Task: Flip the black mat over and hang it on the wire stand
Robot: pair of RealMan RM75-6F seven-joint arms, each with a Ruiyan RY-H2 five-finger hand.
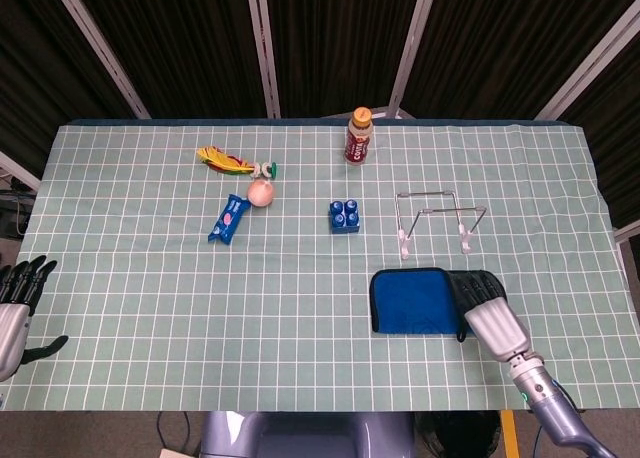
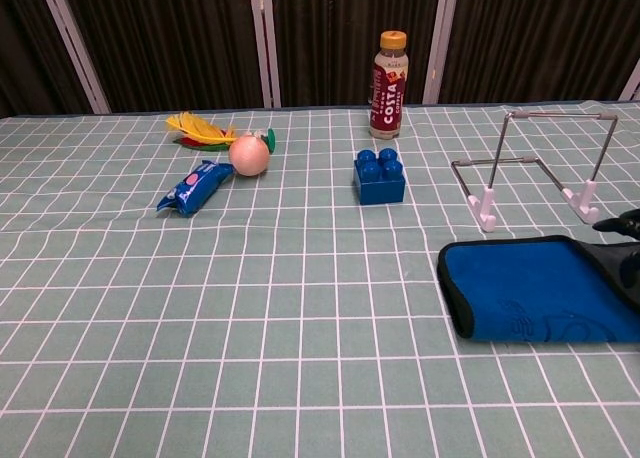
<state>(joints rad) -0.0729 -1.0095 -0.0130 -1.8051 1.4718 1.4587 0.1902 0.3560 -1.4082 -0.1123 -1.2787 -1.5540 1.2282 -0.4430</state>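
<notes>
The mat [image 1: 415, 300] lies near the front right of the table, blue face up with a black rim, its right end folded over, dark underside up; it also shows in the chest view [image 2: 535, 288]. Just behind it stands the wire stand [image 1: 437, 218] on white feet, bare [image 2: 540, 173]. My right hand [image 1: 487, 308] lies palm down over the mat's right end, fingers stretched out toward the stand, nothing gripped; only its dark fingertips [image 2: 625, 268] show in the chest view. My left hand [image 1: 15, 308] hovers at the table's front left corner, fingers apart, empty.
A blue toy brick [image 1: 344, 216] sits left of the stand, a Costa bottle [image 1: 359, 135] behind it. Further left lie a peach [image 1: 260, 192], a blue snack packet [image 1: 228, 218] and a yellow-red toy [image 1: 224, 159]. A green checked cloth [image 1: 150, 308] covers the table.
</notes>
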